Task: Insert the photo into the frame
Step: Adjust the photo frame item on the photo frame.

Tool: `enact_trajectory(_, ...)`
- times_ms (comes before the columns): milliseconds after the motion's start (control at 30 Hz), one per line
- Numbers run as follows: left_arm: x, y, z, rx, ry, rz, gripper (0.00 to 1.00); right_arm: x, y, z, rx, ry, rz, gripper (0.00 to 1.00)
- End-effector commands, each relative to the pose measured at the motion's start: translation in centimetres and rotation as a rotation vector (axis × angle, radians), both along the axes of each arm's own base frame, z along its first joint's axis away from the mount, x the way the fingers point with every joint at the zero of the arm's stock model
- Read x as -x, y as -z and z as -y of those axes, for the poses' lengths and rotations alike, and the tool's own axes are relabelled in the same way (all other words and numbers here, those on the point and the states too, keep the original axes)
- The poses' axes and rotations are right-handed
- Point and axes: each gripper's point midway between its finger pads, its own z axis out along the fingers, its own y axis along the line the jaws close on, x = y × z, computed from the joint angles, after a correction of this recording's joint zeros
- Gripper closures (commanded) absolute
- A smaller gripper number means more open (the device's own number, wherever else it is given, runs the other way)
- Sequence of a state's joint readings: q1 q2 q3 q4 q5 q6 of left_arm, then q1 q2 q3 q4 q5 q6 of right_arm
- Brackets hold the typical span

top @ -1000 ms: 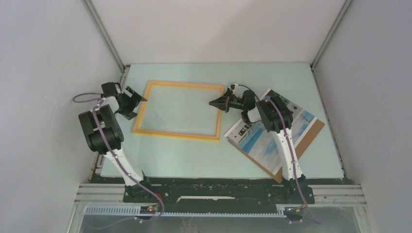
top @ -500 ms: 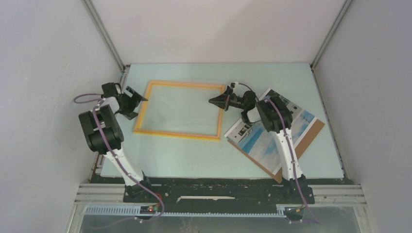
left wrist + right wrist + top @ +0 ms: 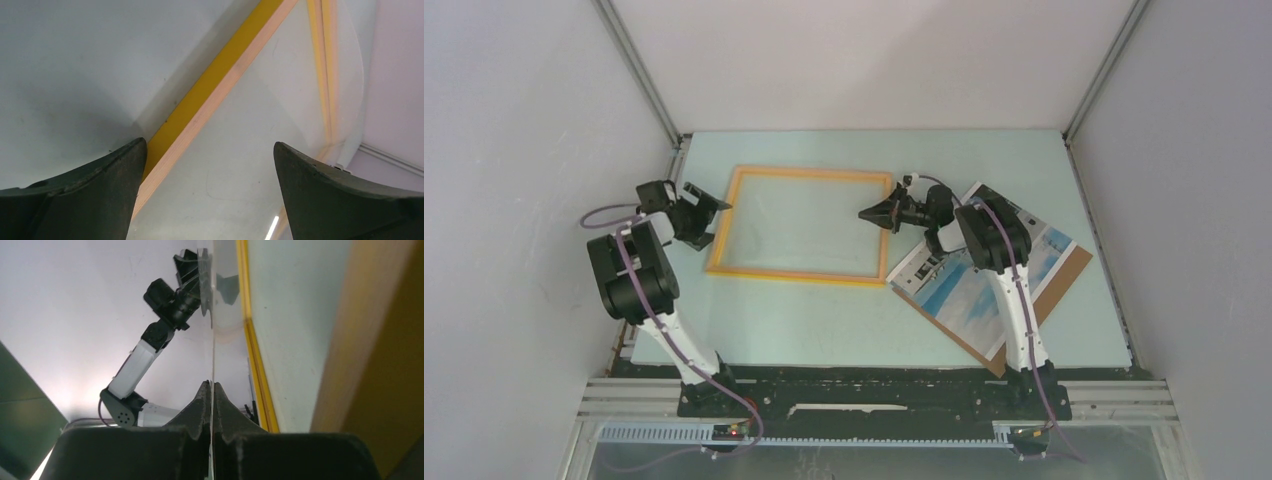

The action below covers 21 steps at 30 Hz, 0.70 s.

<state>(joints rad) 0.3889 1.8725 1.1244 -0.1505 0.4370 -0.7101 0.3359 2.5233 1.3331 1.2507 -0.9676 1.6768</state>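
**Photo still outside the frame**

The left gripper (image 3: 712, 222) hovers with its fingers spread over the left rim of the frame (image 3: 794, 275), which lies on the far-left part of the bench (image 3: 824, 330). At the frame's right rim, the right gripper (image 3: 867, 213) has its fingers pressed together. The photo (image 3: 959, 295) lies picture-up on a brown backing board (image 3: 1069, 265) near the right edge. Judging by this, the whole insertion is yet to do.

no readable text, label, brand, number or sign in any view. photo (image 3: 954, 295) carries picture only, white border plain; fine print there possibly too small to tell. frame (image 3: 796, 276) rim bare yellow-orange, unmarked.
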Motion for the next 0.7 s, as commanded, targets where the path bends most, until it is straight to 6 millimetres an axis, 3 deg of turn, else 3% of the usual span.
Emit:
enact_trajectory(0,2.2,-1.2,5.1,0.155,0.038,-0.008,0.0,0.7,-1.4,1.0,0.105,-0.035,0.078,0.98)
enact_trajectory(100,3.3,-2.4,5.3,0.123,0.03,0.004,0.0,1.1,-0.5,1.9,0.21,-0.055,0.08,0.97)
enact_trajectory(200,4.5,-3.4,3.7,-0.002,0.032,-0.02,0.0,1.0,-0.5,2.5,0.222,-0.064,0.1,0.97)
enact_trajectory(300,5.0,-6.4,2.2,-0.131,0.037,-0.008,0.0,0.9,0.0,3.2,0.227,-0.062,0.09,0.98)
enact_trajectory(467,6.0,-5.9,2.1,-0.13,0.041,-0.05,0.0,0.7,0.2,3.4,0.215,-0.061,0.078,0.98)
enact_trajectory(533,6.8,-5.9,2.7,-0.102,0.033,-0.05,0.0,0.7,0.1,3.2,0.206,-0.068,0.085,0.92)
enact_trajectory(667,7.9,-8.0,3.8,-0.078,-0.005,0.063,0.0,0.9,-0.5,2.5,0.185,-0.077,0.106,0.68)
